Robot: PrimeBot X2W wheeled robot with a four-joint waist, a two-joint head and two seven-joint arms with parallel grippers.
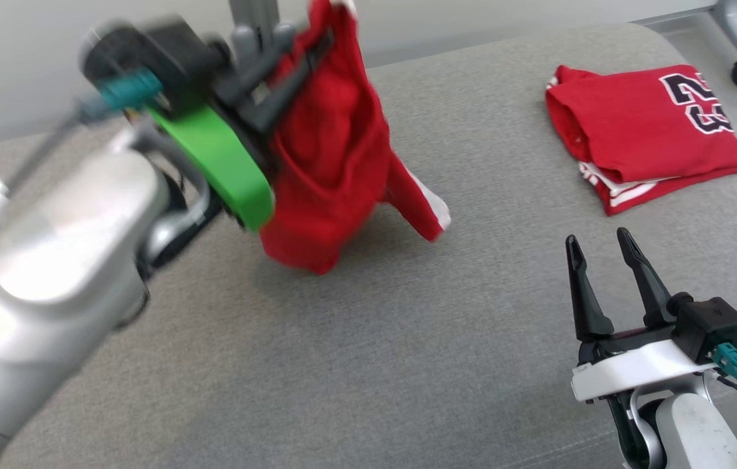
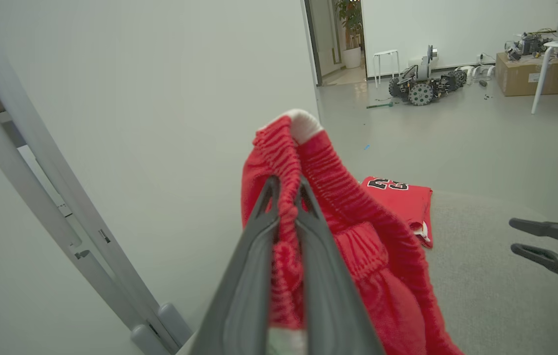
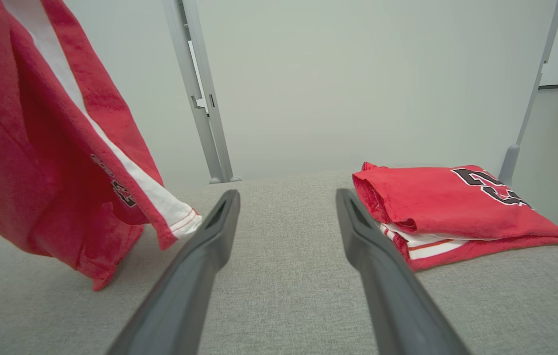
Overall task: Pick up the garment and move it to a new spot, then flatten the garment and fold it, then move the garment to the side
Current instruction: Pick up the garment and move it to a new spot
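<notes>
**A:** Where are the red shorts (image 1: 329, 163), measured from the folded jersey (image 1: 642, 130)?

**B:** Well apart from it, off to the jersey's left as the robot faces it. The jersey lies flat on the grey padded surface (image 1: 407, 339), while the shorts hang in the air above that same surface.

**A:** What is holding them up?

**B:** The left gripper (image 1: 316, 45). Its two dark fingers are pinched tight on the gathered waistband (image 2: 286, 162), which bunches up past the fingertips. The rest of the cloth drops below and beside the gripper, on the side toward the jersey.

**A:** Does the hem reach the surface?

**B:** The lowest corner comes down very close to it. Whether it actually touches, I cannot tell. One leg, with a white side stripe (image 3: 111, 148), flares out toward the jersey but stops far short of it.

**A:** And the right gripper (image 1: 596, 238)?

**B:** Its fingers are spread wide with nothing between them. It sits just on the robot's side of the folded jersey, low over the surface, with the fingertips pointing toward the jersey's near edge but not touching it. The hanging shorts are well to its left.
</notes>
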